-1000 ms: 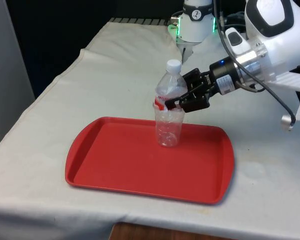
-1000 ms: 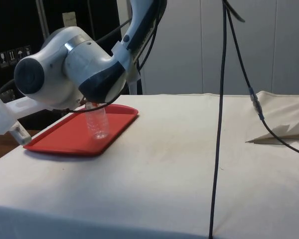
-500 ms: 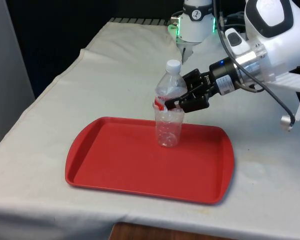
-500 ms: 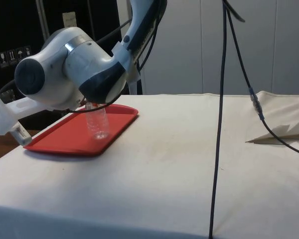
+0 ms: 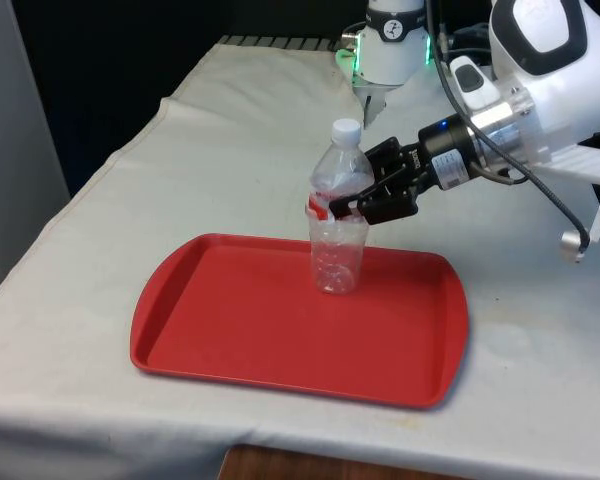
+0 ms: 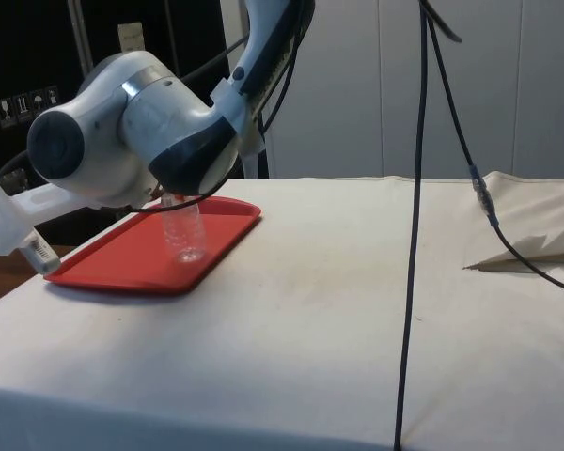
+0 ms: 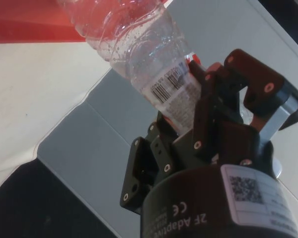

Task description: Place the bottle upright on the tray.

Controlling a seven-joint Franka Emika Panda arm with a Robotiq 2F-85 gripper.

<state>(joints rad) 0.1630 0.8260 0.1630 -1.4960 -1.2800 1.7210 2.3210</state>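
We see the claw (image 5: 352,205) right of the frame's centre in the front view, reaching in sideways from the right, its fingers clamped on the bottle (image 5: 339,210) at the red band of its label. In the wrist view one finger (image 7: 211,106) presses flat against the bottle's (image 7: 144,49) labelled side, just by the barcode.

The bottle is clear plastic with a white cap, and it stands upright, base down on the tray (image 5: 230,330). It sits towards the tray's far edge, a little right of the tray's middle as the front view shows it.

In the side view we catch the bottle's lower half (image 6: 185,233) at the left of the frame, below the arm's bulky white joint, standing on the red tray (image 6: 103,268).

The tray lies flat on the white-clothed tabletop (image 5: 230,150), near the front edge in the lower half of the front view.
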